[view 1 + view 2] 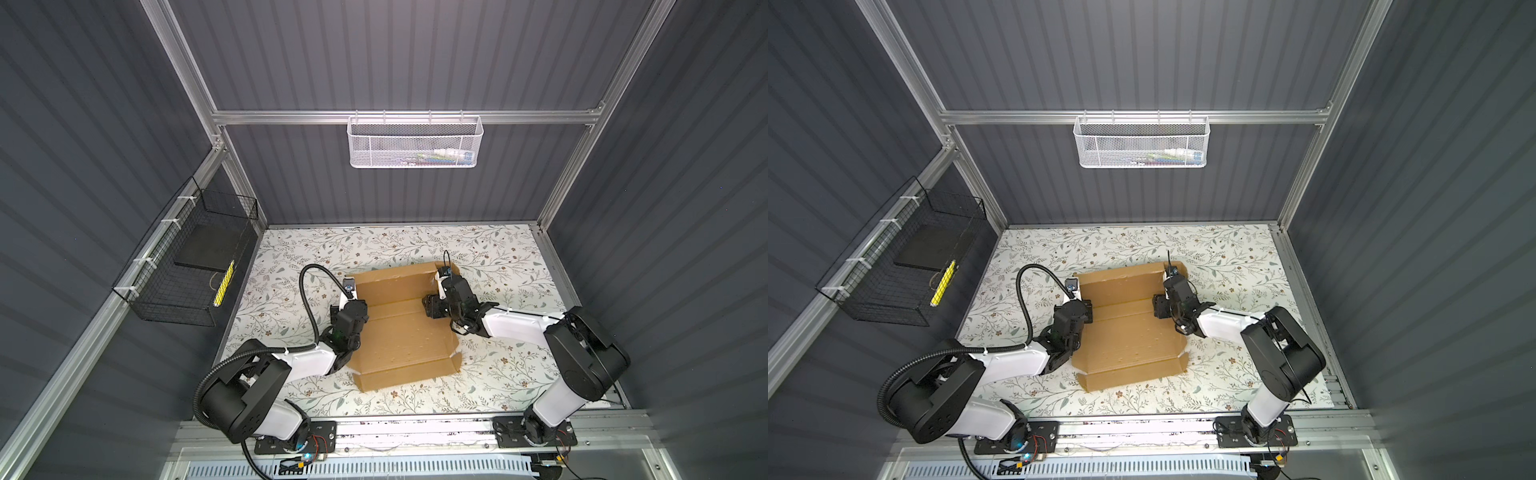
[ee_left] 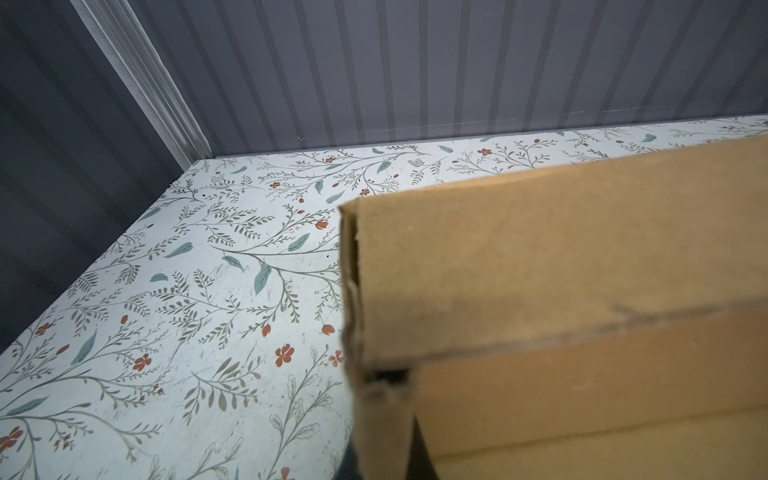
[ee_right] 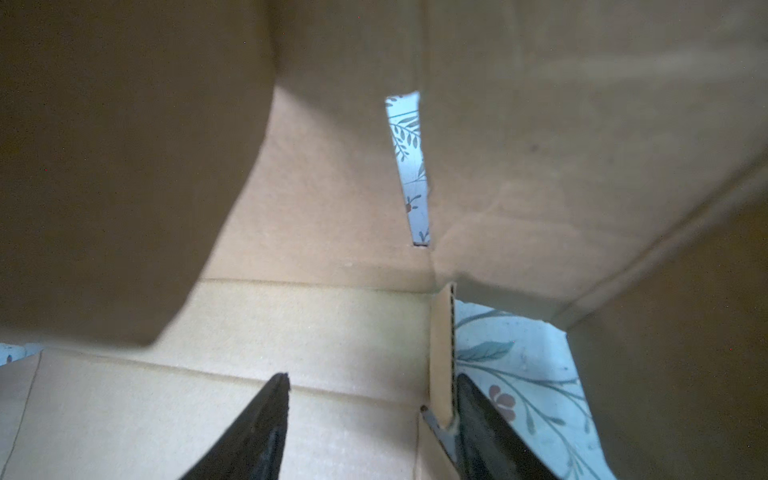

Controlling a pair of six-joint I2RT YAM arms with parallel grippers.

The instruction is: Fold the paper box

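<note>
The paper box (image 1: 399,332) lies mid-worktop (image 1: 519,257) between our two arms, half formed, its long axis running away from the robot's base; our left gripper (image 2: 384,457) is clamped tight on the box's left wall; our right gripper (image 3: 372,382) stands over the right side, jaws partly apart, holding nothing; a thin upright flap edge (image 3: 442,353) sits just inside one finger (image 3: 478,407), seemingly touching it; we judge the right arm the nearer one for the right wall, closing across that flap.

Floral-patterned table (image 1: 498,257); paper box (image 1: 399,332) lies mid-table, part-folded, side walls raised.
</note>
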